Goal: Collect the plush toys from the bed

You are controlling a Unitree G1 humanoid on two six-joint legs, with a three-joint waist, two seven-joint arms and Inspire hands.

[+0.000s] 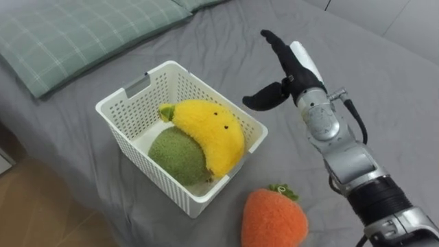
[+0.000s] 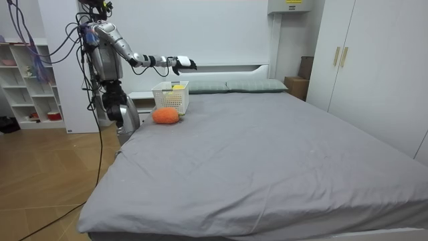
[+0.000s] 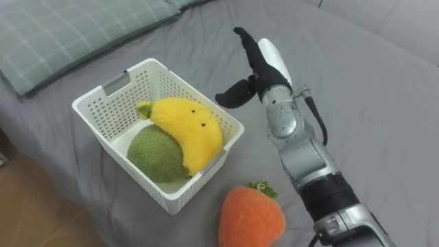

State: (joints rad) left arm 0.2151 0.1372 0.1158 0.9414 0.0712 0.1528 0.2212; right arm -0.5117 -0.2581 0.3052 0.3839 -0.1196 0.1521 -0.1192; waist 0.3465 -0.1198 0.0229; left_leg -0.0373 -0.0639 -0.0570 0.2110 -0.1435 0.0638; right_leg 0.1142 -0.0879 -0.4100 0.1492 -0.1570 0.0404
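Note:
A white plastic basket (image 1: 120,110) (image 3: 96,104) (image 2: 170,98) stands on the grey bed near its edge. Inside lie a yellow banana plush (image 1: 209,130) (image 3: 185,127) and a green round plush (image 1: 175,154) (image 3: 152,154) under it. An orange strawberry plush (image 1: 274,218) (image 3: 251,216) (image 2: 165,115) lies on the bed beside the basket's near corner. My right hand (image 1: 291,72) (image 3: 259,65) (image 2: 184,64) hangs open above the bed just past the basket's far right rim, fingers straight, thumb spread, holding nothing.
A green checked pillow (image 1: 75,34) (image 3: 62,31) lies at the head of the bed behind the basket. The wooden floor (image 1: 41,213) shows past the bed's edge at lower left. In the room view I stand at the bed's head corner; the grey bed (image 2: 267,154) stretches wide.

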